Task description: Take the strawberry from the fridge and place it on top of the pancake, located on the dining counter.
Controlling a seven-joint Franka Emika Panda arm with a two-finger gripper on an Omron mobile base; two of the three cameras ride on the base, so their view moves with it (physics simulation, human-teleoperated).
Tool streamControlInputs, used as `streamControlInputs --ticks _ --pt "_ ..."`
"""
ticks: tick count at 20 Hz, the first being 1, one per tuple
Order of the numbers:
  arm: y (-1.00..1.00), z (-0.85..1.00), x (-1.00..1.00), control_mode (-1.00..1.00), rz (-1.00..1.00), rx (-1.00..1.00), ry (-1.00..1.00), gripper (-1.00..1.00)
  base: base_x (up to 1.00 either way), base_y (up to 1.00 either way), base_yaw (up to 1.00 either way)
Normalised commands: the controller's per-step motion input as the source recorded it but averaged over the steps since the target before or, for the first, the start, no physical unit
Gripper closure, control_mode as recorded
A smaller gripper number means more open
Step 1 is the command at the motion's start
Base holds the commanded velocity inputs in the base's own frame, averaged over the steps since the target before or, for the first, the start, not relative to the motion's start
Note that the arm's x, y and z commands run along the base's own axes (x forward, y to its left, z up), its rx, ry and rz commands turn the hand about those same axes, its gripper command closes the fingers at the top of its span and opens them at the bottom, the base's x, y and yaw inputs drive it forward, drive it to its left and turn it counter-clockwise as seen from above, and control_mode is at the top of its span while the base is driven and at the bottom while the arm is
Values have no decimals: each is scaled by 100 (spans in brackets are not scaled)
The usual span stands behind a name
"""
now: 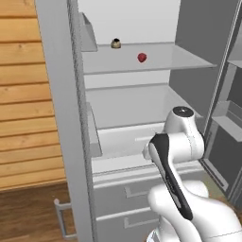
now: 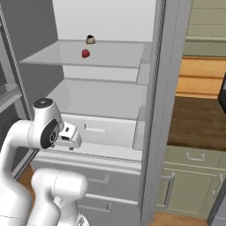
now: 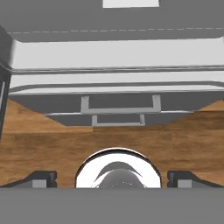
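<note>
My fingers (image 3: 41,177) stand spread as wide as they go, holding nothing, and point down at the fridge's (image 1: 61,118) lower drawers (image 3: 118,105) and the wood floor (image 3: 43,135). The strawberry (image 1: 142,57) sits well above and beyond them on the upper shelf (image 2: 114,55), near a small brown-and-cream jar (image 1: 116,44). I judge it light, soft and easily bruised, so I'd close gently across its widest middle.
</note>
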Motion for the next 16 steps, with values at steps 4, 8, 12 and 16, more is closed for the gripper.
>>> streamControlInputs --ticks 4,8,12,16 --pt "0 0 0 100 0 0 0 -100 72 0 0" --pt "0 0 0 100 0 0 0 -100 66 0 0" --pt "0 0 0 100 0 0 0 -100 44 0 0" --pt "0 0 0 100 0 0 0 -100 43 0 0"
